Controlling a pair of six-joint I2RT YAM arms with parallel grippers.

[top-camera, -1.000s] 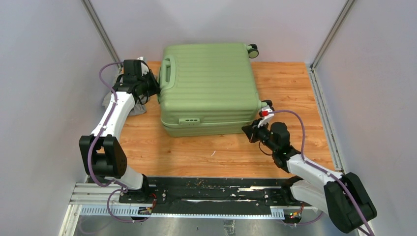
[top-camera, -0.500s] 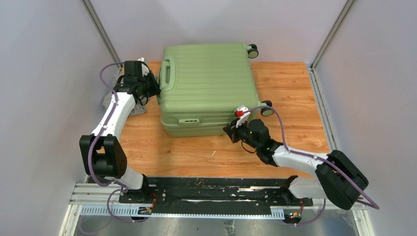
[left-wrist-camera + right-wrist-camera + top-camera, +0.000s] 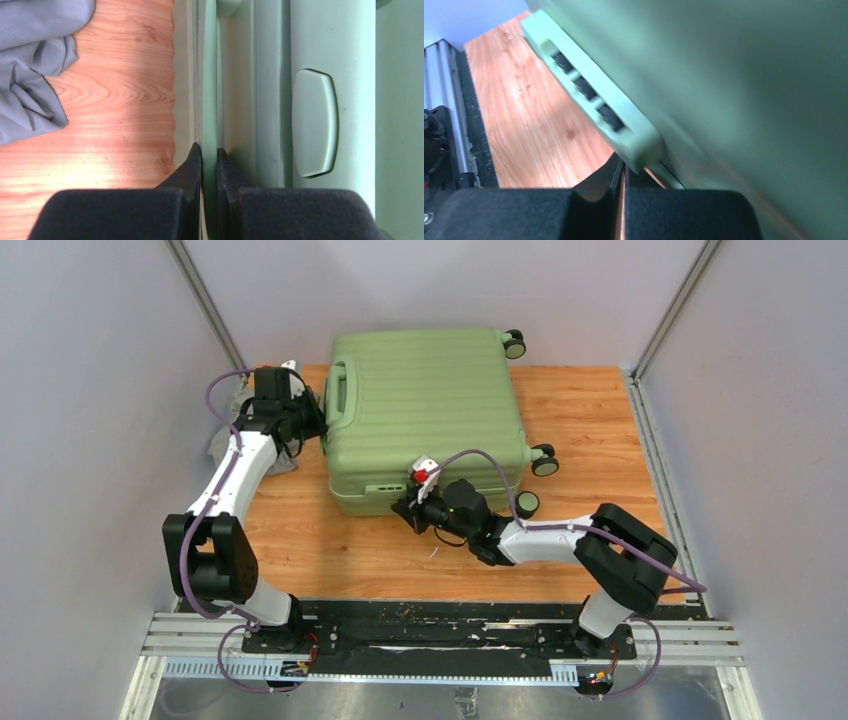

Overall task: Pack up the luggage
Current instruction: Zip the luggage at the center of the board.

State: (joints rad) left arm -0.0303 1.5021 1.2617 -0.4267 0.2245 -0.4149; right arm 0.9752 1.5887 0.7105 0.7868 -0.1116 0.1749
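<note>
Black and closest to the arm bases, the right gripper (image 3: pixel 405 510) pokes at the near side of the luggage (image 3: pixel 430 400) — a big light-green ribbed hard-shell suitcase. It lies flat toward the back of the orange-brown wooden table (image 3: pixel 600 420). The two fingers are pressed together, with their tips just under the small pale-green lock block with three dark dials (image 3: pixel 594 105), right by the seam. I cannot tell if something thin is nipped there. The lid is down, so the case looks shut.

Farther back, on the side with the curved green handle (image 3: pixel 340 390), the left gripper (image 3: pixel 207 150) has its fingers almost together at the seam too. Beside it a crumpled grey cloth (image 3: pixel 30 65) lies on the wood — outside the case.

So I think the packing is near its end. Zipping up may be left to do, and that cloth may need to go in.
</note>
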